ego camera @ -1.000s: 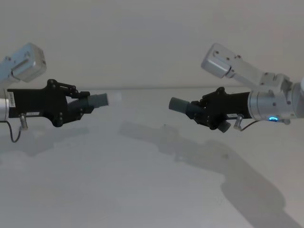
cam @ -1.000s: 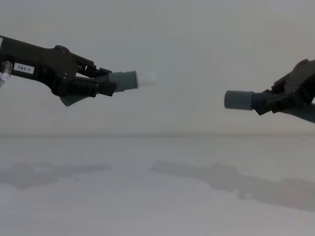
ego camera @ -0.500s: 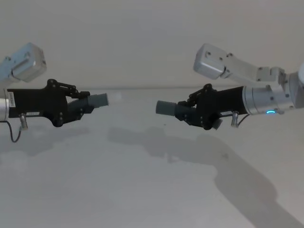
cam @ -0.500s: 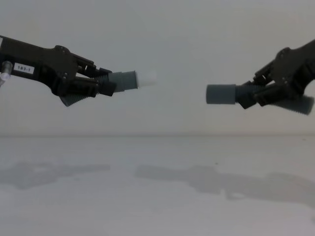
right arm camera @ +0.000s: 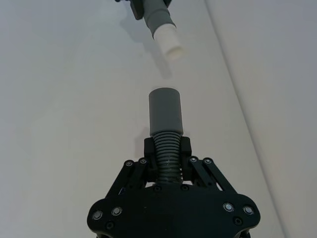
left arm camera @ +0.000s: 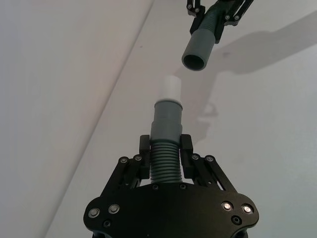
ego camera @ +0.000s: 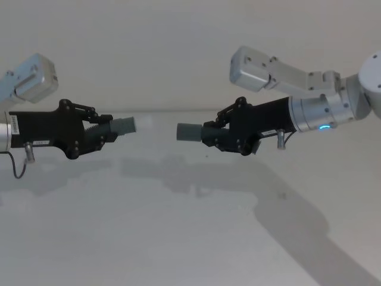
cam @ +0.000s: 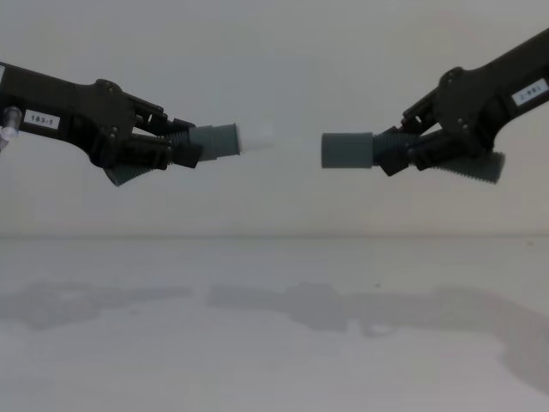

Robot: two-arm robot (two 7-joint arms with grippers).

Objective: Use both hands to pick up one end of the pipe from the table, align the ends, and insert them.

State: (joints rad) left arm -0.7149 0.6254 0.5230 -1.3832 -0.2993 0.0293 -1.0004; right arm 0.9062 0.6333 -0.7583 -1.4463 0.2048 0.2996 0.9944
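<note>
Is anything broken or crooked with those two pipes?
Nothing looks broken. The white tip in the left pincer and the open socket in the right pincer are apart and not quite lined up: the socket sits slightly lower.

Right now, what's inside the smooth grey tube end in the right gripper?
Nothing at its mouth: the smooth grey socket is a dark hole. The white plastic tip sits outside it. Deeper inside is hidden in shadow.

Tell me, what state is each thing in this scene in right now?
left gripper: shut on white-tipped pipe piece, raised above table.
right gripper: shut on socket pipe piece, raised.
white-tipped pipe piece: gripped, tip facing the socket, not inserted.
socket pipe piece: gripped, opening empty, a gap from the tip.
</note>
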